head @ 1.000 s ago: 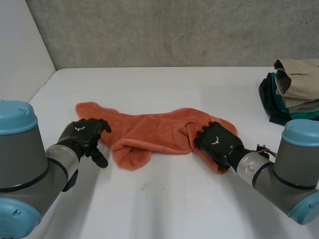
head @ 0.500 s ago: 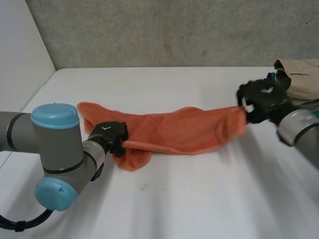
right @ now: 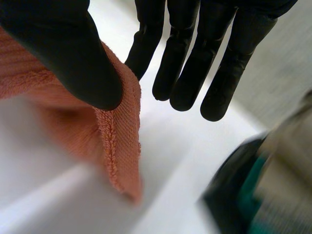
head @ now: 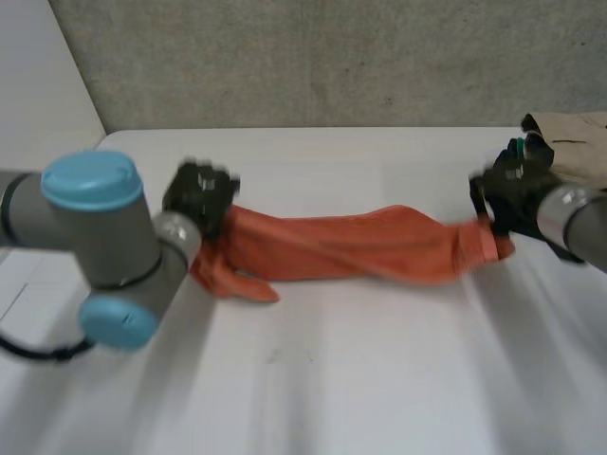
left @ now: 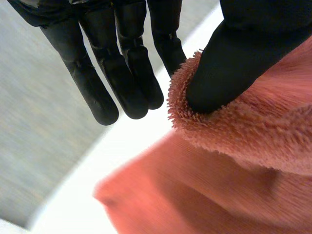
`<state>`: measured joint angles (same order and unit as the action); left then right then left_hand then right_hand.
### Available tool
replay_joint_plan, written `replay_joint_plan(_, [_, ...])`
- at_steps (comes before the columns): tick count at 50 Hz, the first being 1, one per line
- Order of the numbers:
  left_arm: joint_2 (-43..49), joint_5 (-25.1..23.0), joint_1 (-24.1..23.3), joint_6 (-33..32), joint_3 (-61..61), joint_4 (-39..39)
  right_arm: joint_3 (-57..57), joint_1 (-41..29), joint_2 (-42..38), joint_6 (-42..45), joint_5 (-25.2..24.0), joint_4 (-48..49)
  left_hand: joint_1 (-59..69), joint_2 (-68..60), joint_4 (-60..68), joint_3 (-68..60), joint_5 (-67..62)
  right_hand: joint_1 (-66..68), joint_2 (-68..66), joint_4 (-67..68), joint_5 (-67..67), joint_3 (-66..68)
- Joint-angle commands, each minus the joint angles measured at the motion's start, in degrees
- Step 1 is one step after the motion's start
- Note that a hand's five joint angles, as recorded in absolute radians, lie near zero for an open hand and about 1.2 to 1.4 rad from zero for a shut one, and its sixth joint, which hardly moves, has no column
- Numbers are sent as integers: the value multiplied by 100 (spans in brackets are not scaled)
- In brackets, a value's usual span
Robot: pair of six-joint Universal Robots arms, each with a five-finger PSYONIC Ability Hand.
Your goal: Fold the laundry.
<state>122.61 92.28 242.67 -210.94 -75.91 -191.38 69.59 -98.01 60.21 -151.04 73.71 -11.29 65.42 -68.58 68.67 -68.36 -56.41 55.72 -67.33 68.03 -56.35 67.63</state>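
- White worktop [head: 360,379]: the orange terry-cloth towel [head: 360,248] is held up above it between the hands, sagging in a broad, loose band.
- Stack of folded beige and green clothes [head: 569,156]: the right arm, close by, could knock it.
- Left robot hand [head: 197,194] and right robot hand [head: 505,194]: each seems to pinch only an end's edge under its thumb, so a harder pull may free it.
- No legible writing.
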Motion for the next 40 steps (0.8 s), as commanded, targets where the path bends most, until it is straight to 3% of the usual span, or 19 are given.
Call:
replay_joint_plan(1, [369,106,26,-219,2017,-1830,-946,-279,-18,-1163,30,2488,1458,-1142,1133,-1164,-1359,2428,-1267,1197,-1365,1237])
replay_joint_plan(2, [317,106,52,-219,2244,-2320,-1086,-262,0,-1399,117,3100,1458,-1142,1133,-1164,-1359,2428,-1267,1197,-1365,1237])
replay_joint_plan(5, [141,150,61,-202,2475,-2850,-1201,-271,52,-1656,302,3886,1458,-1142,1133,-1164,-1359,2428,-1267,1197,-1365,1237])
replay_joint_plan(9, [-237,150,-10,-193,2309,-2782,-1254,-288,281,-1727,416,4170,1458,-1142,1133,-1164,-1359,2428,-1267,1197,-1365,1237])
replay_joint_plan(16, [-887,141,17,-166,544,-2175,-886,-280,386,-1718,232,2976,1458,-1142,1133,-1164,-1359,2428,-1267,1197,-1365,1237])
replay_joint_plan(22, [-1178,62,-10,-193,-1258,-2087,-437,-236,290,-1648,153,1088,1458,-1142,1133,-1164,-1359,2428,-1267,1197,-1365,1237])
replay_joint_plan(29, [-1073,-17,-272,-210,-2305,-2079,-16,27,-219,-693,135,-556,1458,-1142,1133,-1164,-1359,2428,-1267,1197,-1365,1237])
replay_joint_plan(33, [-889,-61,-370,-228,-2385,-2079,3,89,-579,-400,144,-857,1458,-1142,1133,-1164,-1359,2428,-1267,1197,-1365,1237])
replay_joint_plan(40, [-756,-61,-379,-210,-2236,-2078,-15,98,-721,-681,135,-735,1458,-1142,1133,-1164,-1359,2428,-1267,1197,-1365,1237])
